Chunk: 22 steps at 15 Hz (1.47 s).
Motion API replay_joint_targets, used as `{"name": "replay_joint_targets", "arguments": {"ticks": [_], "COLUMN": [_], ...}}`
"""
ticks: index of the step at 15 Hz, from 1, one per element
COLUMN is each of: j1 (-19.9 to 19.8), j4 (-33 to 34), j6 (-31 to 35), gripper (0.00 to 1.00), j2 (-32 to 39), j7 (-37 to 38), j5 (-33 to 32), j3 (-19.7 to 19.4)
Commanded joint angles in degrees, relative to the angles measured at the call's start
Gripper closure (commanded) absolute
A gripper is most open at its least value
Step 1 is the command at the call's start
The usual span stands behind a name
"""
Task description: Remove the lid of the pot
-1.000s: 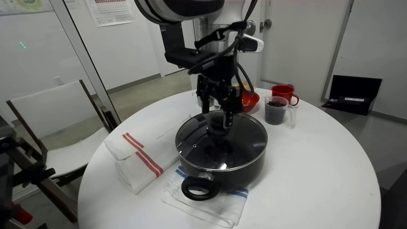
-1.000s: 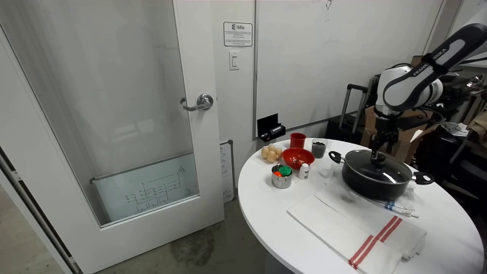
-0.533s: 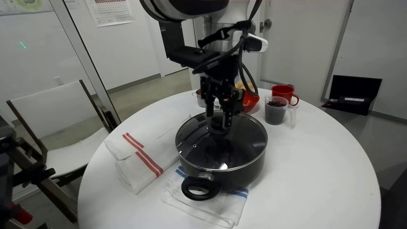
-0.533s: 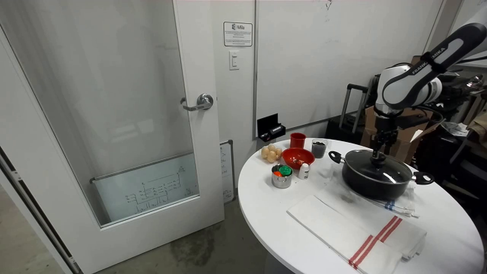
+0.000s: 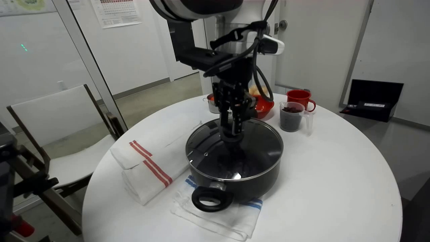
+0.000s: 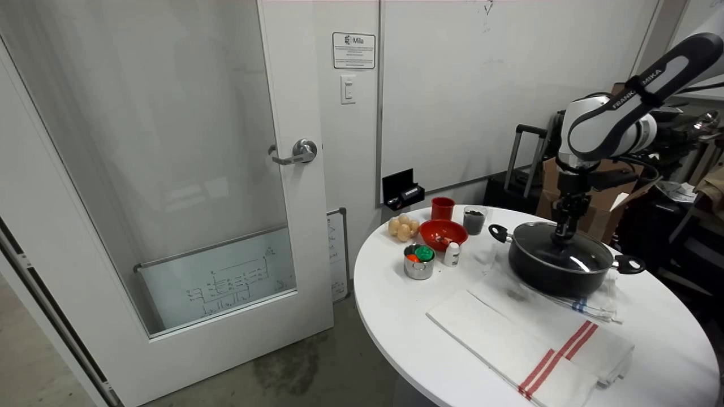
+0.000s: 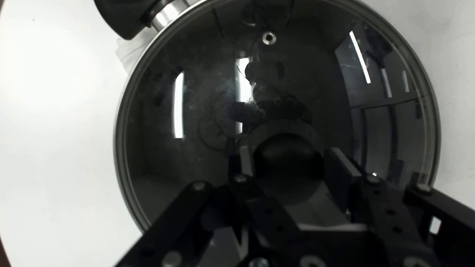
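The round glass lid (image 5: pixel 255 154), with its metal rim, lies on the wide black pot (image 5: pixel 260 190), covering its mouth. Its dark centre knob (image 7: pixel 289 155) sits between my gripper's (image 7: pixel 295 163) two fingers in the wrist view, one pad against each side. Both exterior views show the gripper (image 5: pixel 231 129) pointing straight down over the middle of the lid, its fingertips closed in at knob height. A loop handle (image 5: pixel 211 199) of the pot faces the near side in an exterior view. The inside of the pot is too dark to make out through the glass.
A blue-striped cloth (image 5: pixel 218 218) lies under the pot, and a red-striped towel (image 5: pixel 147 168) beside it. A measuring cup (image 5: pixel 290 117), red mug (image 5: pixel 299 96), red bowl (image 6: pixel 443 234), steel cup (image 6: pixel 418 268) and small white bottle (image 6: pixel 452 254) stand farther along the round table.
My gripper's fingers have closed in from both sides onto the knob of the lid. The arm has shifted slightly over the pot. Lid and pot look practically unmoved.
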Motion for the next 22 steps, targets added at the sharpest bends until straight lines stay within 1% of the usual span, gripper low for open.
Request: {"name": "replay_joint_targets", "arguments": {"ticks": [1, 8, 15, 17, 19, 22], "j1": [-0.27, 0.39, 0.9, 1.58, 3.15, 6.51], "j4": [0.87, -3.18, -8.43, -10.29, -12.15, -13.85], "j6": [-1.14, -0.9, -0.62, -0.76, -0.6, -0.77], "gripper": [0.76, 0.76, 0.76, 0.76, 0.76, 0.76], "j2": [-0.11, -5.91, -12.29, -14.3, -16.35, -18.61], "j7": [-1.3, -0.73, -1.76, -2.02, -1.77, -1.04], "j5": [1.4, 1.15, 1.54, 1.39, 0.6, -0.86], "j3": [0.12, -0.15, 0.96, 1.6, 2.11, 2.87]}}
